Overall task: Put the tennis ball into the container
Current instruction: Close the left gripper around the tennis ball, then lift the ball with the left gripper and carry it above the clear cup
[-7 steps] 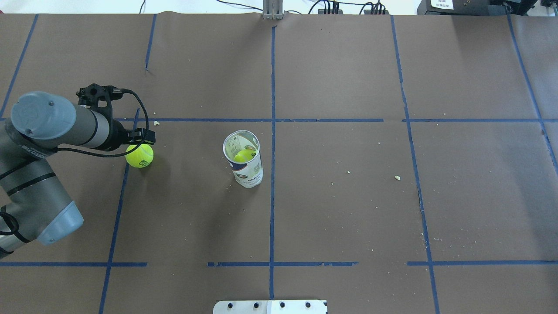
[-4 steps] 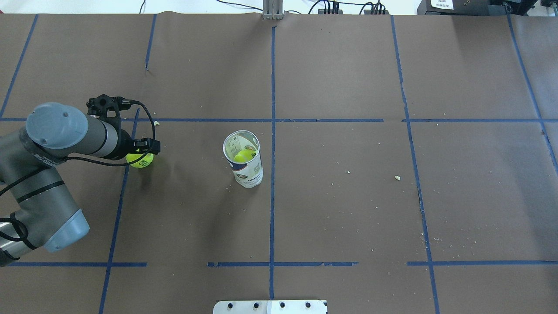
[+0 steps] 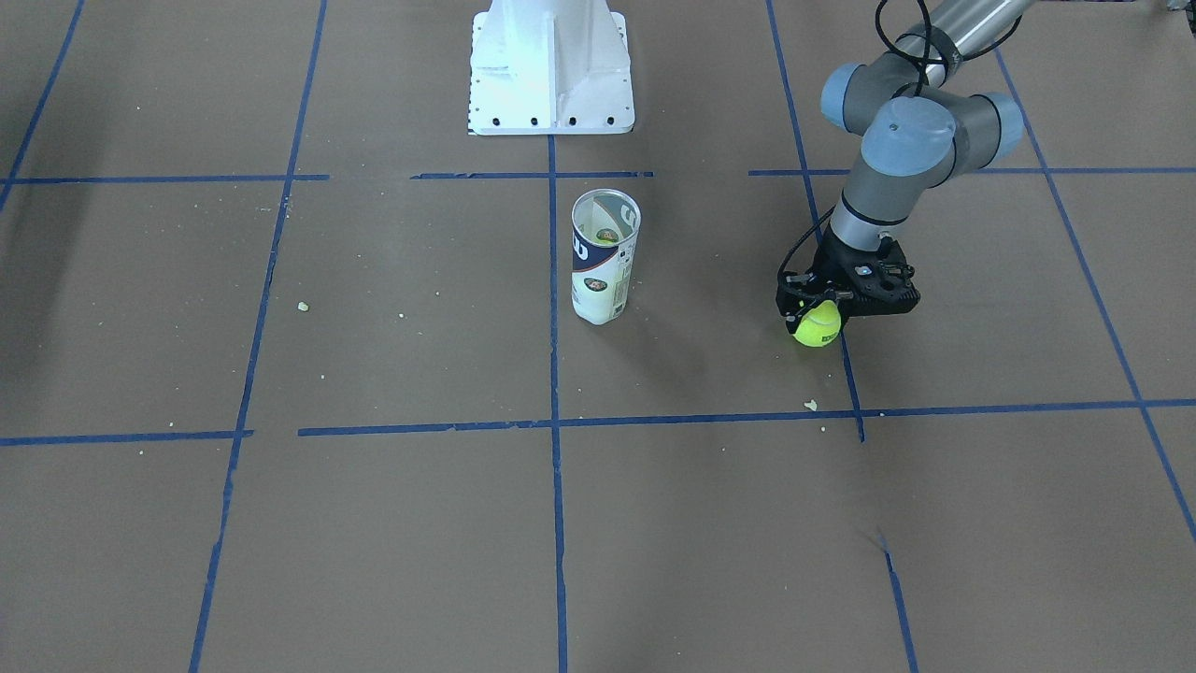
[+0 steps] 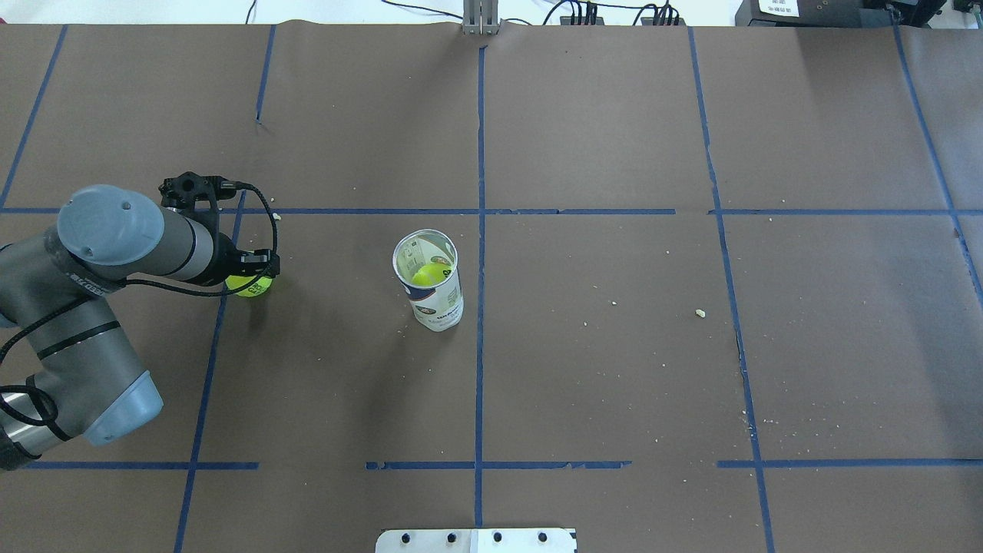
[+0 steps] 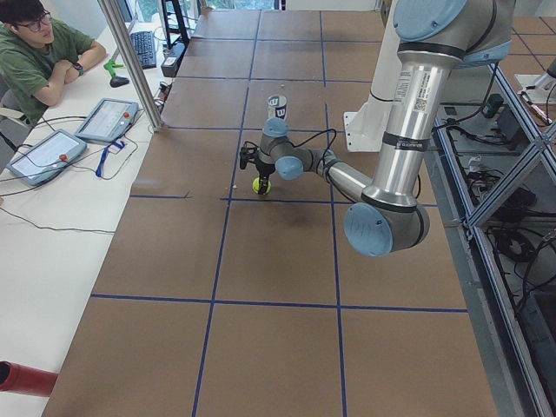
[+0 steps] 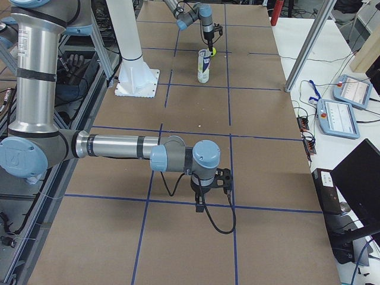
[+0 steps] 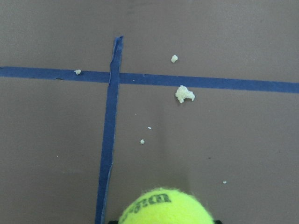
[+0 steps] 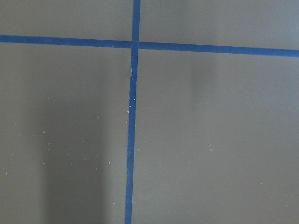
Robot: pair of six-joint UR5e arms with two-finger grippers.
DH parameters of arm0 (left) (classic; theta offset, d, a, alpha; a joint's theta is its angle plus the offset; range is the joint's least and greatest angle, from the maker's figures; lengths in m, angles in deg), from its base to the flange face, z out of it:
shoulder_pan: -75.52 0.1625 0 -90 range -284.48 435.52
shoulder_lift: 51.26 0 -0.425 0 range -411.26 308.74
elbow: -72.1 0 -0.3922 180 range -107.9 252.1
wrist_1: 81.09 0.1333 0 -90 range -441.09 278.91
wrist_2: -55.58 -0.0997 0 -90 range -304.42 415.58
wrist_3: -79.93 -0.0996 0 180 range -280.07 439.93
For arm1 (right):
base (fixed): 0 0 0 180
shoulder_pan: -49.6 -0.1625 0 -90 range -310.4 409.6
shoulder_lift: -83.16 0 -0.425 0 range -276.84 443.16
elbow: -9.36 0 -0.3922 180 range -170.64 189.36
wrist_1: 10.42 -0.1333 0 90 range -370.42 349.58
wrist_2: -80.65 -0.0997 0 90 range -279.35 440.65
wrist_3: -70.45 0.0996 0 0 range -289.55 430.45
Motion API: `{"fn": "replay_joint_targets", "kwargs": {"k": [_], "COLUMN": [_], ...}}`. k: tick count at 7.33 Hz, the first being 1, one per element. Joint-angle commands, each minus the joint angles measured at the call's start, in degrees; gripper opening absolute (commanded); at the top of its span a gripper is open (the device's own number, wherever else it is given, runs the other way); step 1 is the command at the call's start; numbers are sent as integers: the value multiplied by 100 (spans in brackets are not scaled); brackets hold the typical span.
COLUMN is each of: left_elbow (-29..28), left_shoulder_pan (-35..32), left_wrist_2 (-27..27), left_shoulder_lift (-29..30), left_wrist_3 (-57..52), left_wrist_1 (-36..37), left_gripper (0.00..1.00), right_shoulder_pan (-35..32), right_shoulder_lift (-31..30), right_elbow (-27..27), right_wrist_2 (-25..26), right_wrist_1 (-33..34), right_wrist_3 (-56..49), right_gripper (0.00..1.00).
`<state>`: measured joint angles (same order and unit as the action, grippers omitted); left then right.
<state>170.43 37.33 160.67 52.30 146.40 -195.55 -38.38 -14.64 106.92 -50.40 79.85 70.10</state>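
The neon yellow-green tennis ball (image 3: 818,329) (image 4: 252,287) lies on the brown table by a blue tape line; its top fills the bottom centre of the left wrist view (image 7: 166,207). My left gripper (image 3: 815,313) (image 4: 253,273) hangs straight over it, closing, fingers reaching down around the ball's sides. The container (image 3: 605,257) (image 4: 434,296), a clear tube with a white and navy label, stands upright near the table's middle, well apart from the ball. Another yellow ball (image 4: 430,274) sits inside it. My right gripper (image 6: 209,199) points down at bare table far away; I cannot tell its state.
The white robot base (image 3: 549,65) stands behind the container. Small pale crumbs (image 7: 185,94) lie on the table just beyond the ball. An operator (image 5: 39,52) sits at a side table with tablets (image 5: 109,120).
My left arm has swung over the ball and dropped lower, so the wrist now covers the ball's upper part from above. The ball and the container have stayed put.
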Motion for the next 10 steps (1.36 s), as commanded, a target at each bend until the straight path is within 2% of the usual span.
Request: {"fn": "replay_joint_targets", "kwargs": {"k": [1, 2, 3, 4, 6, 7, 8, 10], "left_elbow": [656, 1252, 1702, 1958, 2398, 2305, 2182, 1219], "left_shoulder_pan": [-30, -109, -275, -581, -725, -699, -672, -305], "left_wrist_2": [38, 56, 65, 230, 800, 1047, 1075, 1199], "left_shoulder_lift": [-2, 15, 303, 714, 1550, 2171, 2647, 3579], "left_wrist_3": [-176, -386, -397, -397, -336, -83, 337, 945], "left_wrist_1": [702, 1437, 2158, 2931, 4190, 4683, 4888, 4881], "left_gripper": [16, 16, 14, 14, 13, 14, 14, 15], "right_shoulder_pan": [0, 0, 0, 0, 0, 0, 0, 0], "right_shoulder_lift": [-1, -2, -2, -2, 7, -1, -2, -2], "right_elbow": [0, 0, 0, 0, 0, 0, 0, 0], "right_wrist_2": [0, 0, 0, 0, 0, 0, 0, 0], "right_wrist_1": [0, 0, 0, 0, 0, 0, 0, 0], "right_wrist_3": [0, 0, 0, 0, 0, 0, 0, 0], "right_gripper": [100, 100, 100, 100, 100, 100, 100, 100]}}
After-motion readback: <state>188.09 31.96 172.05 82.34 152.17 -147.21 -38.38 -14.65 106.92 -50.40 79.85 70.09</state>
